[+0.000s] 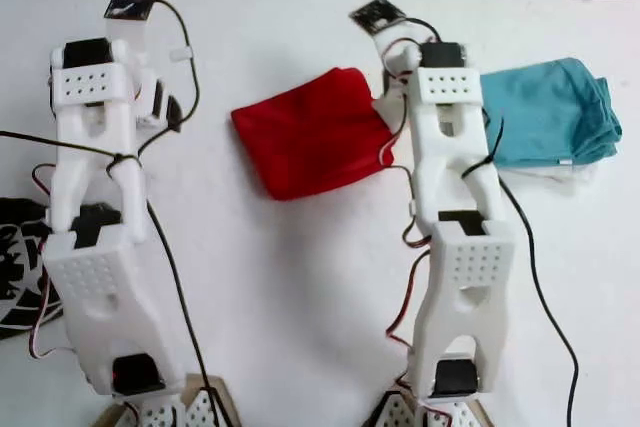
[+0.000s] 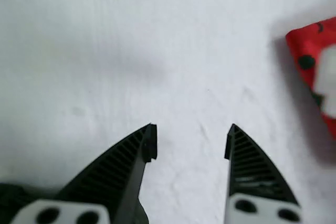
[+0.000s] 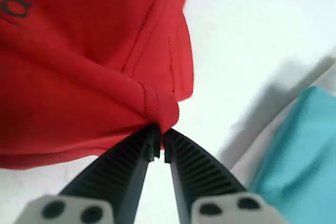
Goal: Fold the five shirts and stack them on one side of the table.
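Note:
A folded red shirt lies mid-table between the two arms. My right gripper is shut on a bunched corner of the red shirt, at the edge nearest the right arm. My left gripper is open just above bare white tabletop, nothing between its fingers, with a printed side of the red shirt off to one side. A folded teal shirt lies at the right of the table, also seen beside the red one as the teal shirt.
A black-and-white patterned shirt lies at the table's left edge beside the left arm. A white layer shows under the teal shirt. Cables trail from both arms over the table.

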